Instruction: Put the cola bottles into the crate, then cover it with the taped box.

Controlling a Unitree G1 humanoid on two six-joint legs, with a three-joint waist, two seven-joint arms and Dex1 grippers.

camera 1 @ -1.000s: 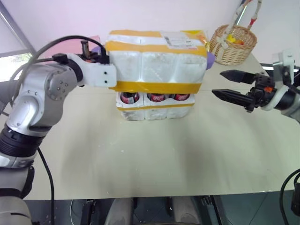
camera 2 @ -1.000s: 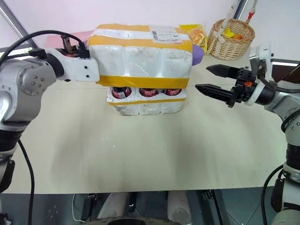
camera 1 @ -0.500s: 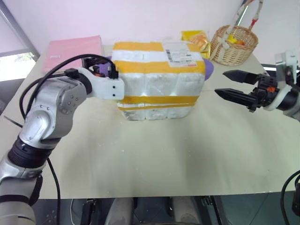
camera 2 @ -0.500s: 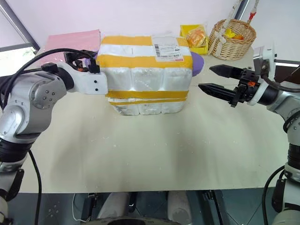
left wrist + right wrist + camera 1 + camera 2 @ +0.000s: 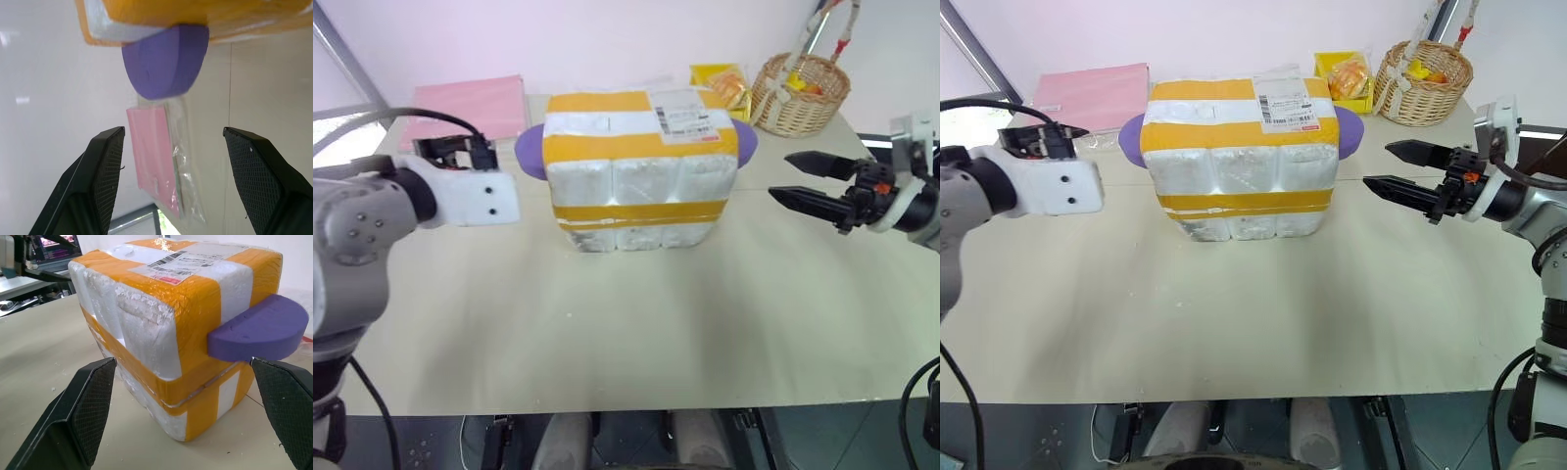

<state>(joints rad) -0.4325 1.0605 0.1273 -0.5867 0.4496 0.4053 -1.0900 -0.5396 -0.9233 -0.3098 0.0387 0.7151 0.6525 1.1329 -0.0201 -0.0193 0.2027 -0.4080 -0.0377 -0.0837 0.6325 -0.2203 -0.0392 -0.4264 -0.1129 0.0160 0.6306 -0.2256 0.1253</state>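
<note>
The taped box (image 5: 641,147), white foam with wide yellow bands and a shipping label on top, sits down over the crate (image 5: 636,238) at the table's middle. Just the crate's white base and yellow band peek out below it. The cola bottles are hidden under the box. A purple half-disc handle (image 5: 166,61) sticks out from each side of the box. My left gripper (image 5: 172,132) is open and empty, off to the box's left, facing that handle. My right gripper (image 5: 781,176) is open and empty, a short way right of the box.
A pink folder (image 5: 460,103) lies at the back left. A wicker basket (image 5: 800,93) and a yellow packet (image 5: 720,78) stand at the back right. Bare tabletop (image 5: 636,333) stretches in front of the box.
The taped box has come down onto the crate, hiding the bottles. My left gripper opened, let go of the box and drew back to the left. The right gripper stayed put.
</note>
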